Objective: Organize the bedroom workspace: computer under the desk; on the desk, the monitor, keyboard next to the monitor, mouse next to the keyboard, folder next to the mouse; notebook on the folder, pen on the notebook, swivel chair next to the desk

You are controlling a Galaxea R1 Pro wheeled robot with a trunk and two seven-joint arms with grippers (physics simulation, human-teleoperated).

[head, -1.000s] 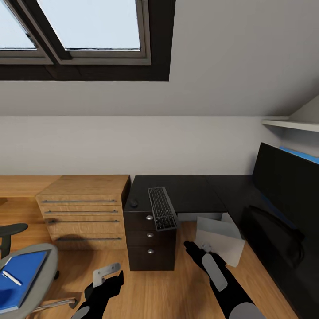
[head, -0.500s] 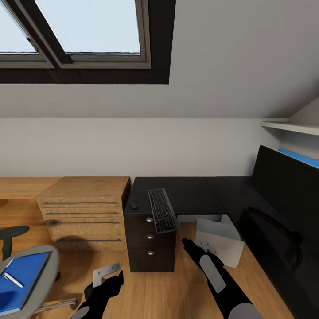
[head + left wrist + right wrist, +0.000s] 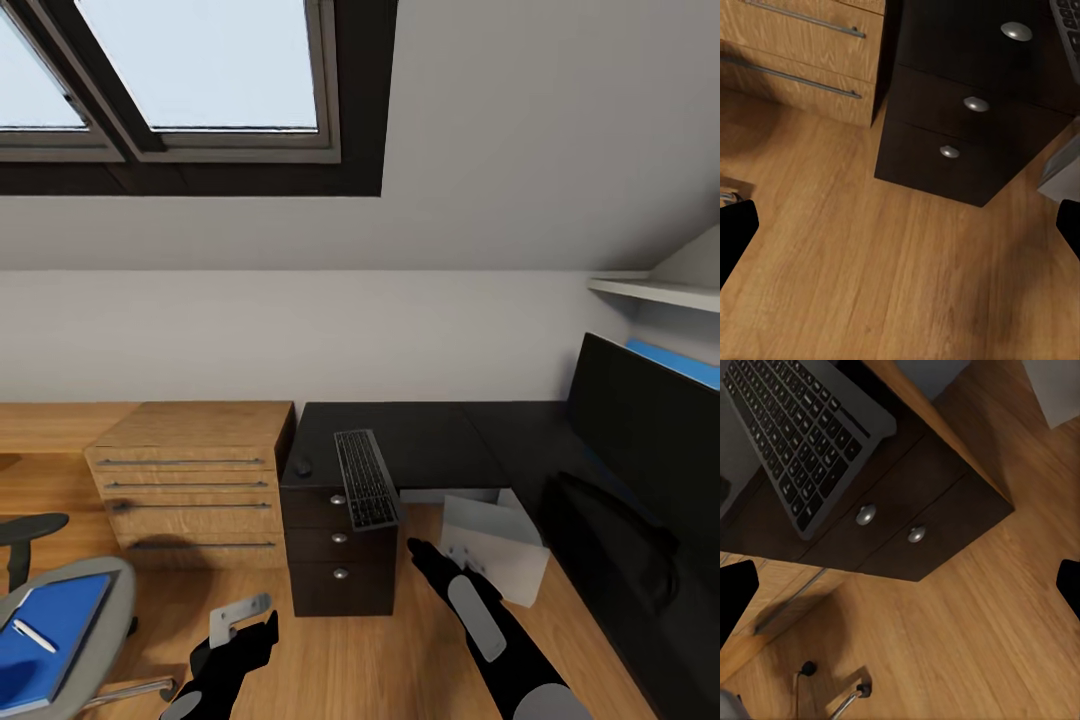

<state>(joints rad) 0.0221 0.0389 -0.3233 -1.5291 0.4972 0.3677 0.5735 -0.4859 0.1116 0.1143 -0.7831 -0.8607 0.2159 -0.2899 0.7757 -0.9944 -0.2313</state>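
Keyboard (image 3: 365, 478) on desk (image 3: 420, 440), near end hanging past front edge above drawers (image 3: 338, 540) — needs shifting toward monitor (image 3: 645, 440), which stands at desk's far right wing. Mouse (image 3: 302, 464) just left of keyboard, on desk. Computer (image 3: 495, 545) on floor beside drawers, tilted, partly under desk. Folder (image 3: 45, 635) with pen (image 3: 32, 634) on swivel chair (image 3: 75, 640), well left of desk. Left gripper (image 3: 240, 622) and right gripper (image 3: 440, 560) both low before desk, jaws spread, empty — likely approaching keyboard.

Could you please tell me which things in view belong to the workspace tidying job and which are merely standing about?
Job: keyboard, mouse, desk, computer, monitor, folder, pen, swivel chair.

Bystanders: wooden drawer chest, skylight, wall shelf.
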